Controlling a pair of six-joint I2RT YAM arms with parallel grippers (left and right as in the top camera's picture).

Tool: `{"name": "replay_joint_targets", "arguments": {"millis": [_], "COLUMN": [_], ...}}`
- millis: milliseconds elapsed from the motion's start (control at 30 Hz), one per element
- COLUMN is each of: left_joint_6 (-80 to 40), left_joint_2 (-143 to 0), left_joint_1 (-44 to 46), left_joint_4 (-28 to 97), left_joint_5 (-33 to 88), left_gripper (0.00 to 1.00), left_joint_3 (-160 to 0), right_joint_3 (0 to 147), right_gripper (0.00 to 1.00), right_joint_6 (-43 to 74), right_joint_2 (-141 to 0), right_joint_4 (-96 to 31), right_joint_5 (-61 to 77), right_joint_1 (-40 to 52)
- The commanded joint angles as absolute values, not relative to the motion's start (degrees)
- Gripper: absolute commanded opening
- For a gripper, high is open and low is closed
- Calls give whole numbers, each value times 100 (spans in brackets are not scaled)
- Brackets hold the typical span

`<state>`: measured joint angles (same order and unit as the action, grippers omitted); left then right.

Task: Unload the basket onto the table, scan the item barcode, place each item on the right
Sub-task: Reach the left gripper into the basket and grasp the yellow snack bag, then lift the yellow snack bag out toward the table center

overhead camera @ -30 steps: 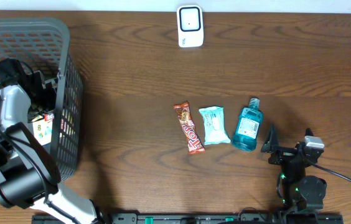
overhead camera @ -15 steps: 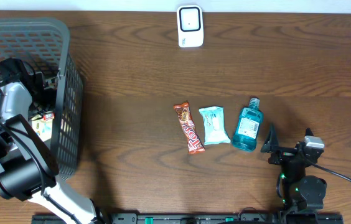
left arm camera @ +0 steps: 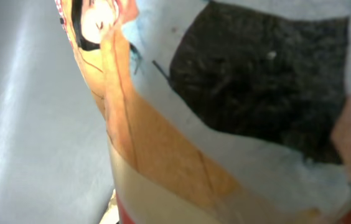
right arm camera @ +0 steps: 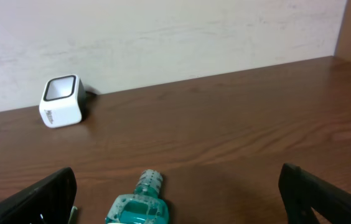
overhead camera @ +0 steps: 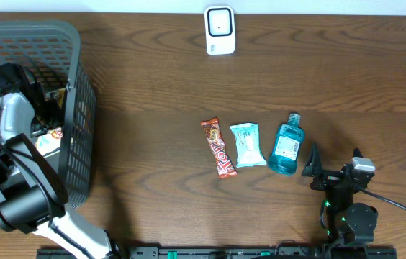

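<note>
The white barcode scanner [overhead camera: 219,30] stands at the table's far edge and also shows in the right wrist view [right arm camera: 62,101]. My left gripper [overhead camera: 42,109] reaches down inside the grey basket [overhead camera: 80,79]. Its fingers are hidden, and a snack packet [left arm camera: 163,168] with orange, white and dark print fills the left wrist view, right against the jaws. It is shut on that packet. My right gripper [overhead camera: 312,169] rests open near the front edge, just right of a blue mouthwash bottle [overhead camera: 286,146], whose cap [right arm camera: 148,182] lies left of the wide fingers.
A red chocolate bar [overhead camera: 218,147] and a pale blue packet [overhead camera: 247,144] lie side by side left of the bottle. More packets [overhead camera: 48,142] lie on the basket's floor. A pale wall [right arm camera: 163,37] rises behind the scanner.
My left gripper went from open to shut inside the basket and shifted slightly to the left. The right arm and the items on the table have not moved.
</note>
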<state>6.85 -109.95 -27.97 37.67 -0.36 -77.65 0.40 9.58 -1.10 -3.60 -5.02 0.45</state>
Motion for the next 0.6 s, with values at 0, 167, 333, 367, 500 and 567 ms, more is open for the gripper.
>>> {"name": "replay_joint_targets", "arguments": {"millis": [0, 167, 333, 367, 500, 567], "left_joint_6": [-5, -1302, -2897, -3122, -3439, -3417], "left_joint_2": [-10184, -8925, -7682, -7424, -6628, -6300], "left_joint_1": [-2823, -2823, -2821, -2821, -2777, -2543], "left_joint_4": [3754, 3701, 3695, 3673, 3446, 3251], "left_joint_5": [-71, -64, 196, 349, 1463, 2467], "left_gripper": [7, 7, 7, 7, 7, 7], "left_joint_3": [-8038, -8051, -8051, -8051, -8049, -8049], "right_joint_3": [32, 32, 32, 32, 32, 32], "right_gripper": [99, 99, 99, 99, 99, 99], "right_joint_6": [893, 893, 893, 893, 893, 893], "right_joint_2": [-108, -108, -108, -108, -108, -108], "right_joint_4": [-370, -368, -368, -370, -368, -368], "right_joint_5": [-589, -589, -587, -587, -587, -587], "right_joint_1": [75, 75, 75, 75, 75, 75]}}
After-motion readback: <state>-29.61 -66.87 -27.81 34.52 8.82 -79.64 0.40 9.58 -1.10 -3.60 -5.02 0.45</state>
